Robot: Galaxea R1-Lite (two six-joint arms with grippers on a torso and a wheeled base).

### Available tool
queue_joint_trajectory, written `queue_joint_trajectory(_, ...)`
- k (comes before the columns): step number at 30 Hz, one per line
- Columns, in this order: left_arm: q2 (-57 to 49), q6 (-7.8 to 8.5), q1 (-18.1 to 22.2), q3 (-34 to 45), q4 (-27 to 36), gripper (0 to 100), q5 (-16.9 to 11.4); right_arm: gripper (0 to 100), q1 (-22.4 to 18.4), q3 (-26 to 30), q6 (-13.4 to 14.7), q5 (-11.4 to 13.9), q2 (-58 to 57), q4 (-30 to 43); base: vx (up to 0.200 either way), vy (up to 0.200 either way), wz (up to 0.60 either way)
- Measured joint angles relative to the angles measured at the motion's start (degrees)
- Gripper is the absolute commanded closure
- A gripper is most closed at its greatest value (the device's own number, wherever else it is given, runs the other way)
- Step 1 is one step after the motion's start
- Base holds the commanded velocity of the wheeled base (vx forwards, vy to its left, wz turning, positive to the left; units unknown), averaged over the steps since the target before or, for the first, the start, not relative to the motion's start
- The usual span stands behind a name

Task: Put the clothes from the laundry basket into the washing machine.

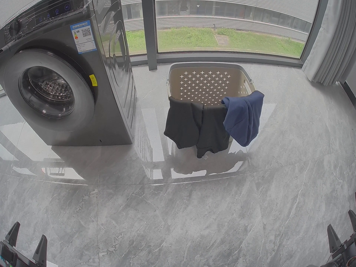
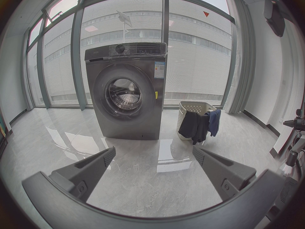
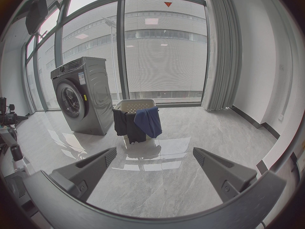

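Observation:
A beige laundry basket (image 1: 210, 79) stands on the floor by the window. Two dark grey garments (image 1: 196, 127) and a blue garment (image 1: 243, 116) hang over its near rim. To its left stands a grey washing machine (image 1: 63, 67) whose round glass door (image 1: 46, 91) looks closed. My left gripper (image 1: 26, 240) is low at the near left, open and holding nothing. My right gripper (image 1: 343, 227) is low at the near right, open too. In the left wrist view the basket (image 2: 194, 107) sits right of the machine (image 2: 127, 89); the right wrist view has the blue garment (image 3: 148, 121) draped at the front.
Glossy grey tile floor (image 1: 178, 212) stretches wide between me and the basket. A full-height window (image 1: 230, 19) runs behind. A grey curtain (image 1: 333, 38) hangs at the far right.

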Motion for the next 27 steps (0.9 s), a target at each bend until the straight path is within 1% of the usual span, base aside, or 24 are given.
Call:
queue_joint_trajectory(12,0.0,-0.02,0.0,0.0,0.0,0,0.0,0,0.0,0.0,0.0,0.0,0.0,0.0,0.0,-0.2,0.0)
queue_joint_trajectory(23,0.0,0.0,0.1,0.0,0.0,0,0.0,0,0.0,0.0,0.0,0.0,0.0,0.0,0.0,0.0,0.0)
queue_joint_trajectory(27,0.0,0.0,0.0,0.0,0.0,0,0.0,0,0.0,0.0,0.0,0.0,0.0,0.0,0.2,0.0,0.0)
